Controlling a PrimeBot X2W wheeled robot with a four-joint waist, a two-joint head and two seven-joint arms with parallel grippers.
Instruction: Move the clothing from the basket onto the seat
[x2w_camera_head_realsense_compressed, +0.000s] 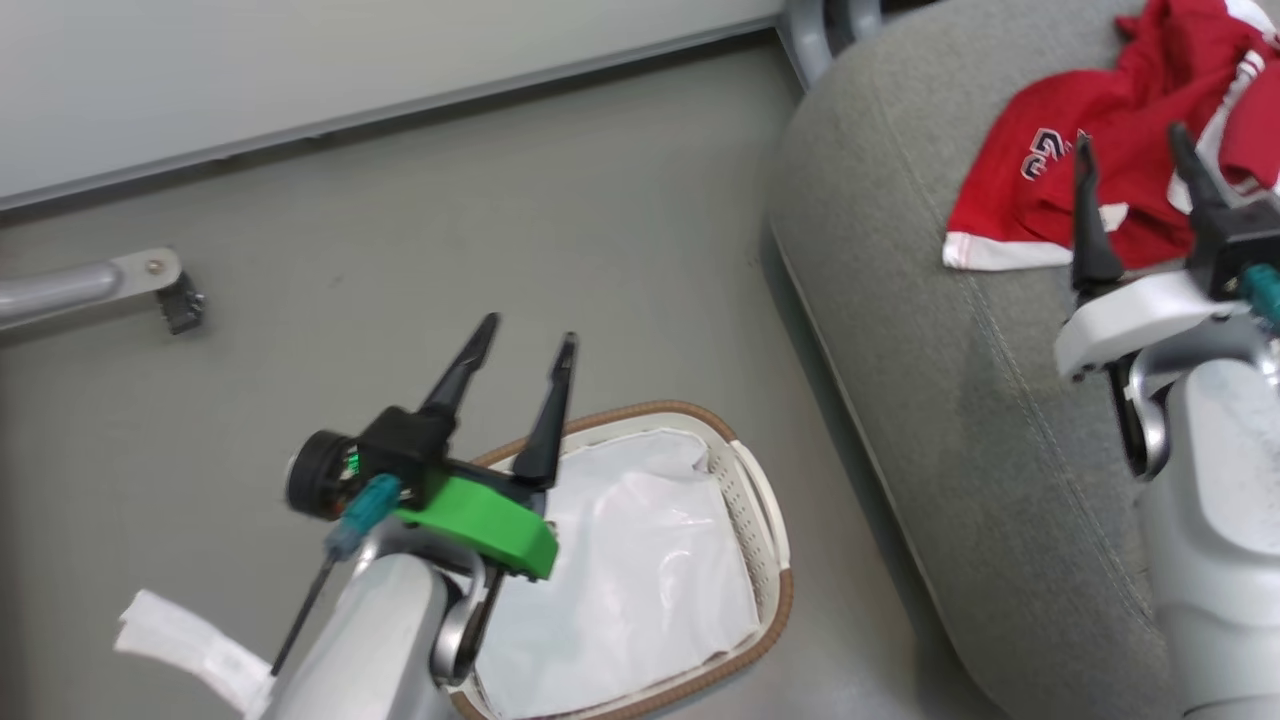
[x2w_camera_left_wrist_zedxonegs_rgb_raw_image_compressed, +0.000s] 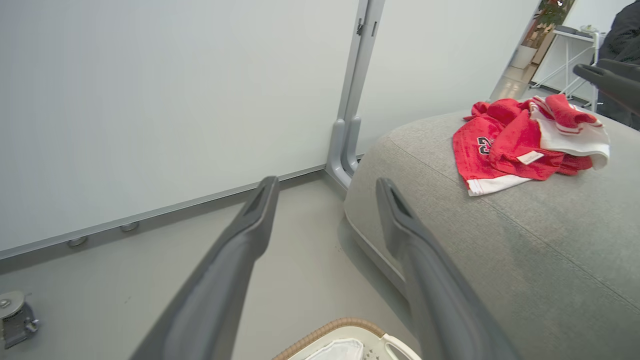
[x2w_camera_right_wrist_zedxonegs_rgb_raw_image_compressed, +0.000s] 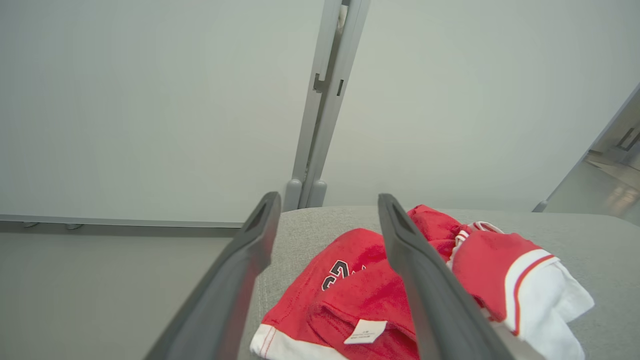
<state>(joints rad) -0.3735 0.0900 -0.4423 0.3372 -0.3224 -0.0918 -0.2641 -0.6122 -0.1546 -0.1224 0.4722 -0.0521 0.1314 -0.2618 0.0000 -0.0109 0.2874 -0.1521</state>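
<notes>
Clothing (x2w_camera_head_realsense_compressed: 1010, 190) on grey seat (x2w_camera_head_realsense_compressed: 950, 400), basket (x2w_camera_head_realsense_compressed: 745, 490) on floor (x2w_camera_head_realsense_compressed: 500, 200), L tool (x2w_camera_head_realsense_compressed: 530, 328), R tool (x2w_camera_head_realsense_compressed: 1129, 134) wide.

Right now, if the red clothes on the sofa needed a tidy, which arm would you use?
Probably the right. The right tool hangs open close to the red clothes on the sofa, while the left tool is open by the basket, off to the side.

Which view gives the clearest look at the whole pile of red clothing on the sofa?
Left wrist view: the clothing lies whole and unblocked on the seat. Head view crops it at the frame edge behind the right gripper; right wrist view is closer but a finger crosses it.
</notes>
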